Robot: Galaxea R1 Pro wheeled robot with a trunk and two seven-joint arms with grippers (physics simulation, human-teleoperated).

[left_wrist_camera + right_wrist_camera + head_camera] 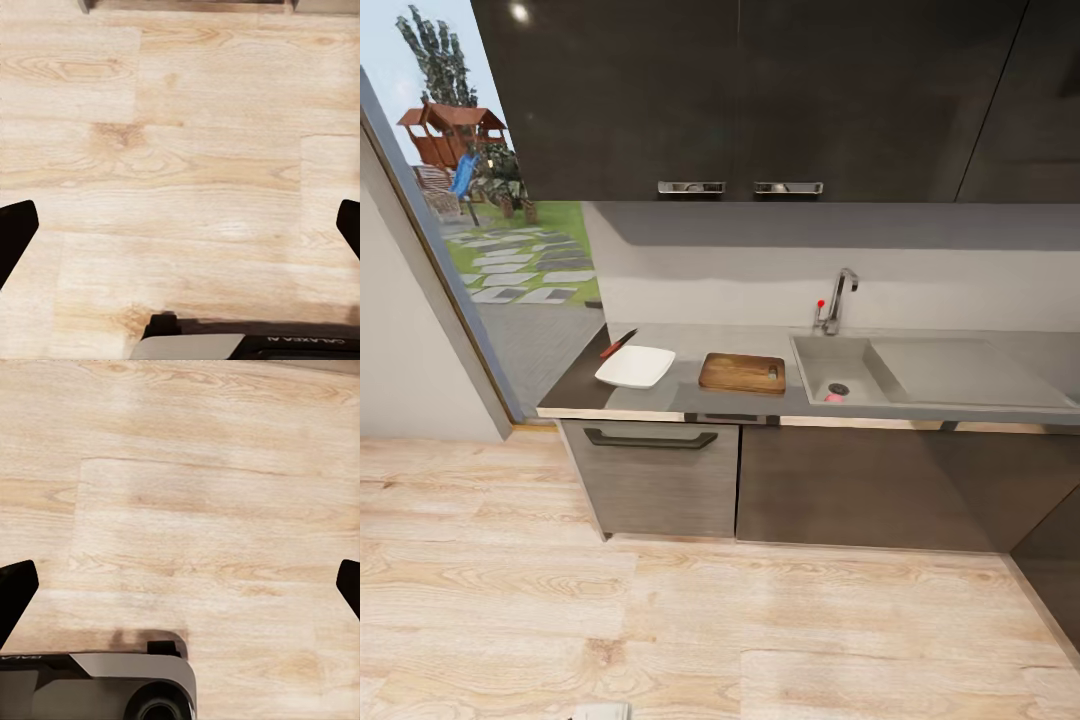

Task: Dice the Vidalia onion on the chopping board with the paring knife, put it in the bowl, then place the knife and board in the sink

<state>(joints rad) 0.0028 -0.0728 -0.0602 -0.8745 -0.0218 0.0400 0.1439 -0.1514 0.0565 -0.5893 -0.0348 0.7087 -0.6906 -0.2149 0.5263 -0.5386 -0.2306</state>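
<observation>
We are at the approach step. Both end effectors, left [180, 232] and right [180, 592], are spread wide, empty. The onion [835, 397] lies beside the sink [860, 352] drain; next, close on the worktop [680, 395].

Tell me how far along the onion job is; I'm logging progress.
Nothing looks done. A pinkish round thing, probably the onion, lies in the sink; the chopping board and bowl are bare, the paring knife lies behind the bowl. Both grippers hang open over the floor. Everything is left.
</observation>
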